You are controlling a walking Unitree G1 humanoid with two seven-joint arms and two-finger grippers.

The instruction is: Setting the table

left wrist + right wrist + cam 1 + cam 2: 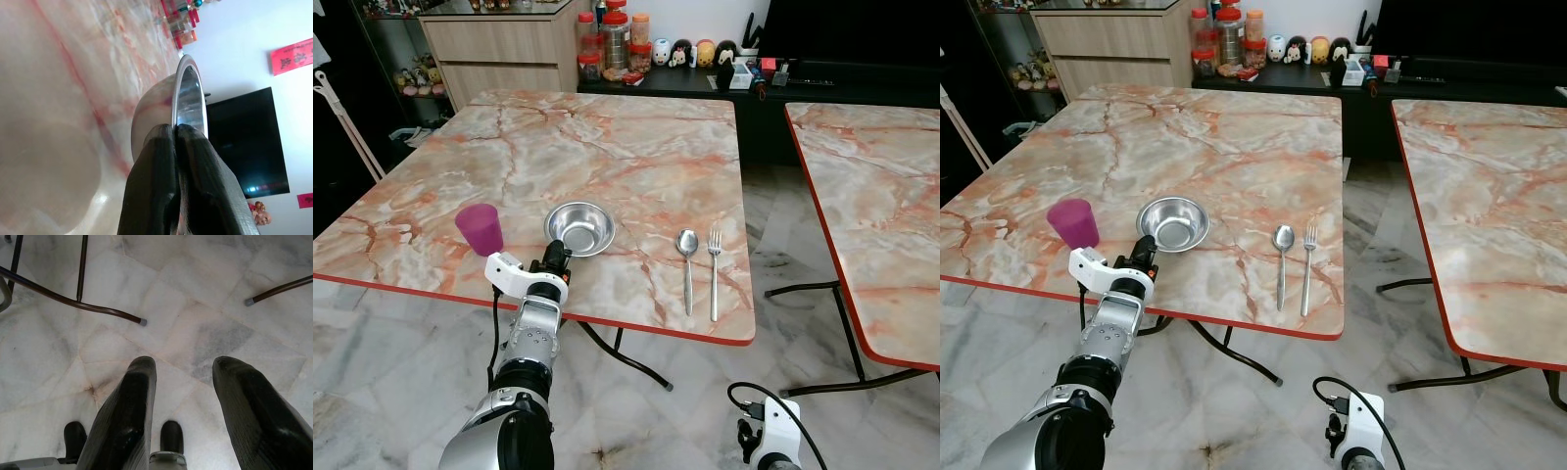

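Black and long, the two fingers of your left tool (pixel 557 251) were pinched shut on the near rim of the metal bowl (pixel 579 228). In the left wrist view you could see the thin shiny edge squeezed between the fingertips (pixel 166 142). I think you held it by the rim because the bowl is wide and round, and the rim is the only thin part the fingers can close around.

The bowl sat flat on the pink marble counter (pixel 607 147), near the front edge. It had nothing in it, just bright clean metal. Its place looked right for a meal, so my guess is you were setting it down or nudging it straight.

Just to the left of the bowl stood a purple cup (pixel 481 229), upright and close but not touching. You could not see down into it, so I cannot tell if anything was inside.

To the right of the bowl lay a spoon (pixel 687 264) and a fork (pixel 713 269), side by side, handles pointing to the front edge. They were a little apart from the bowl, where a person eating would reach for them.

Your right tool (pixel 183 387) hung low by the marble floor (pixel 195 293), with its fingers spread apart and holding nothing.

Far back on a dark shelf stood jars with red lids (pixel 612 39); something was in them, but it was too small to name.
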